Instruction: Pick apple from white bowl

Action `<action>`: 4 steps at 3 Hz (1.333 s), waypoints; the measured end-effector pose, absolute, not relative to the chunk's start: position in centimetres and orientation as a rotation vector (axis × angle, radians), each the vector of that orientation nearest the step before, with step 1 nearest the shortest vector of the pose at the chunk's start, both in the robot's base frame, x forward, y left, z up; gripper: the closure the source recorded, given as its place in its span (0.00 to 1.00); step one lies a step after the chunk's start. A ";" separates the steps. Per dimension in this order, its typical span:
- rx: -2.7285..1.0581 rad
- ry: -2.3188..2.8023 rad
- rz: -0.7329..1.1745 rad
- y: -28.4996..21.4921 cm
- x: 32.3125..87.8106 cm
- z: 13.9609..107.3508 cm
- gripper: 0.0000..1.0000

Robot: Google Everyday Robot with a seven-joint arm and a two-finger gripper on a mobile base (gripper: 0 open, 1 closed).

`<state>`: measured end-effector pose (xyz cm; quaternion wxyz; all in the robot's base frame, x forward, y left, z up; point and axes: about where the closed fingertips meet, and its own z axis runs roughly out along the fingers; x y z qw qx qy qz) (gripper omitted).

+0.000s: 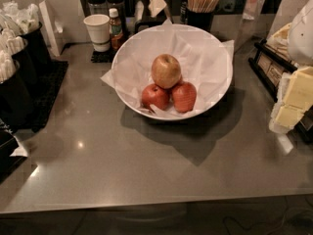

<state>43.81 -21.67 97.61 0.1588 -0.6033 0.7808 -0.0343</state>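
apple (166, 71) on top of the pile, gripper in sight
it sat near the middle of the white bowl (221, 84), propped on two smaller red apples (155, 96) by the near rim, stem dimple up and nothing over it. my gripper was in view at the right edge, though i could not tell its state, and the apple lay to the left of it. a straight drop from overhead looked cleanest.
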 end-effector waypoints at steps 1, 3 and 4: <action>-1.725 2.232 -0.098 -21.7 43.8 97.6 0.00; -1.717 2.086 0.031 -19.6 47.6 98.7 0.00; -1.718 1.960 0.231 -16.9 51.8 99.0 0.00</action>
